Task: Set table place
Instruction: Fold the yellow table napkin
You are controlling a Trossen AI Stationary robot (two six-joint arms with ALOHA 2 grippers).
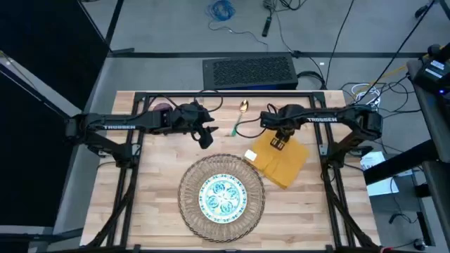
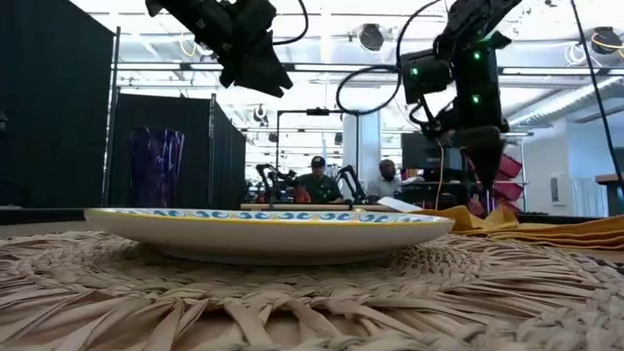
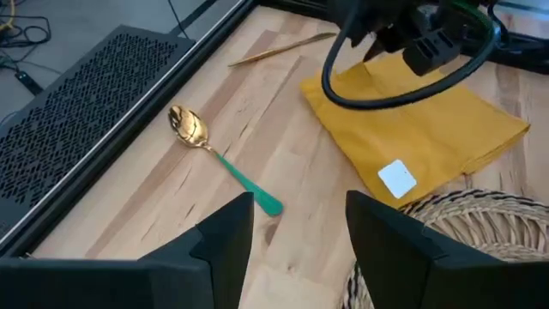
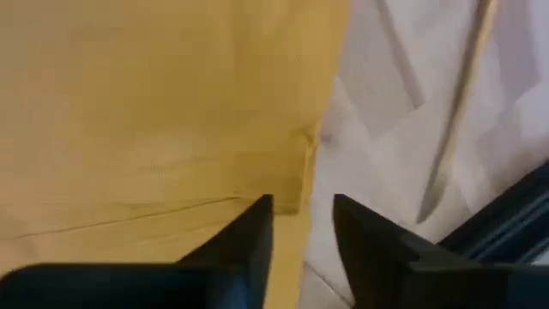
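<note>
right gripper (image 4: 300, 223): fingers parted over folded yellow cloth napkin's (image 1: 281, 159) far edge | left gripper (image 3: 296, 225): open above gold teal-handled spoon (image 3: 225, 160)

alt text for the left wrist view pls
A gold spoon with a teal handle lies on the wooden table ahead of the open left gripper. Beyond it, the right arm's gripper hangs over a folded yellow napkin beside the wicker mat.

You have a light wooden plank surface (image 1: 148, 204) in a black frame, carrying a tan woven wicker mat (image 1: 190, 204) under a white plate (image 1: 222, 195) with a teal pattern. The napkin (image 1: 285, 160) is mustard yellow with a small white tag, and the spoon (image 3: 219, 156) shows a gold bowl on a teal handle.
</note>
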